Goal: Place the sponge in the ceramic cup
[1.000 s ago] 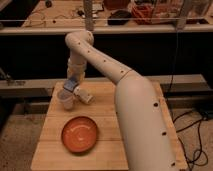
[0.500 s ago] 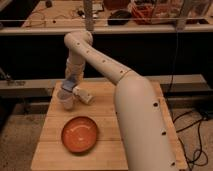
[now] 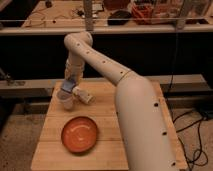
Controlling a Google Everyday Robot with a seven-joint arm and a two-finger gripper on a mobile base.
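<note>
My gripper hangs at the far left of the wooden table, at the end of the white arm that reaches over from the right. It is shut on the blue-grey sponge, which shows at its tip. Directly below the sponge stands the small white ceramic cup, upright on the table. The sponge sits just above the cup's rim; I cannot tell whether they touch.
A white-and-brown box lies right beside the cup. An orange plate rests nearer the front of the table. The bulky arm covers the table's right side. A dark shelf and cluttered bench stand behind.
</note>
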